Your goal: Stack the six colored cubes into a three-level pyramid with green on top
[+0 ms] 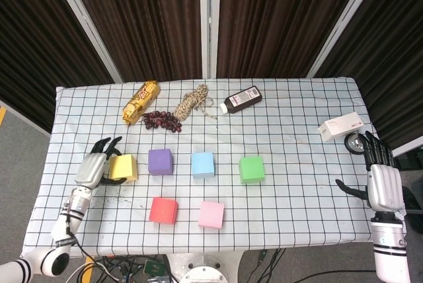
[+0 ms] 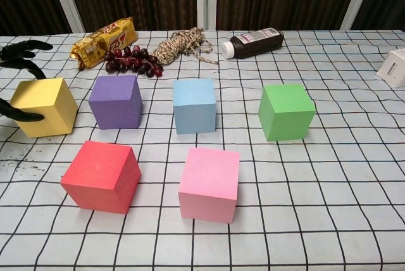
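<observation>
Table (image 1: 304, 223) covered by a white cloth with black grid. Lying on it: six cubes in yellow (image 1: 122, 167), purple (image 1: 160, 162), blue (image 1: 203, 164), green (image 1: 251, 169), red (image 1: 163, 210), pink (image 1: 211, 215); biscuit packet (image 1: 141, 102); grapes (image 1: 162, 120); rope coil (image 1: 192, 103); dark bottle (image 1: 241, 100); white box (image 1: 340, 127).

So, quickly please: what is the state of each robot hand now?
Left robot hand: open, fingers spread around the yellow cube, not yet gripping it.
Right robot hand: open, holding nothing.
</observation>
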Controlling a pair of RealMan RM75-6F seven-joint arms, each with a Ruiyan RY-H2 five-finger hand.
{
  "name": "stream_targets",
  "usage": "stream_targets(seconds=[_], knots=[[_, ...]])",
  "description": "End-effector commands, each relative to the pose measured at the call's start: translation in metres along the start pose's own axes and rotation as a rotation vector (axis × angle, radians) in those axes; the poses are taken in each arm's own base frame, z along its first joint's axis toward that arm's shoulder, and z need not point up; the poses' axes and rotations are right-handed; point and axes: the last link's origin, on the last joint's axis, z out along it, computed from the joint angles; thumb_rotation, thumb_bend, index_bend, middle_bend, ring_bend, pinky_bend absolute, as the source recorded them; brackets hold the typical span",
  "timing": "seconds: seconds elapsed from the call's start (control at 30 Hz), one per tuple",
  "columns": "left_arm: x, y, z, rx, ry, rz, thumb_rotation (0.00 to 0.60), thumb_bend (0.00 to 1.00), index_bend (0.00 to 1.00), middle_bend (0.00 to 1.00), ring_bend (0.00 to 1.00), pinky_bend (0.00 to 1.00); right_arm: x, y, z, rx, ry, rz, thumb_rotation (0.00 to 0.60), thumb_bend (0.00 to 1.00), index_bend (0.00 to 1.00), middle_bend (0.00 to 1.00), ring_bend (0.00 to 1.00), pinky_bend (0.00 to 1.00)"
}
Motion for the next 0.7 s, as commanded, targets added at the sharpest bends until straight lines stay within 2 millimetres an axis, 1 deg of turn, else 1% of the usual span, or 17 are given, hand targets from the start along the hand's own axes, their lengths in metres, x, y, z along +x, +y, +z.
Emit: stream_targets(seconds=[0.03,0.47,0.7], knots=[[0.001,0.003,0.002,-0.011,0.0,0.002,0.6,0.14,0.06,0.43,0.05,0.04,0.001,0.001,0.0,-0.003,0.002,0.001,0.6,0.02,0.0,0.0,0.0,0.0],[-0.006,0.027,0.024,-0.06,-0.027,0.005,0.6,0.14,0.06,0.44,0.05,0.04,-0.002,0.004,0.0,-0.019,-0.006,0.004,0.6,0.02,0.0,0.0,0.0,0.0],[-0.009,0.028,0.028,-0.059,-0.037,0.018,0.6,0.14,0.06,0.44,0.05,0.04,-0.001,0.007,-0.001,-0.027,-0.004,0.004,0.6,0.02,0.0,0.0,0.0,0.0]])
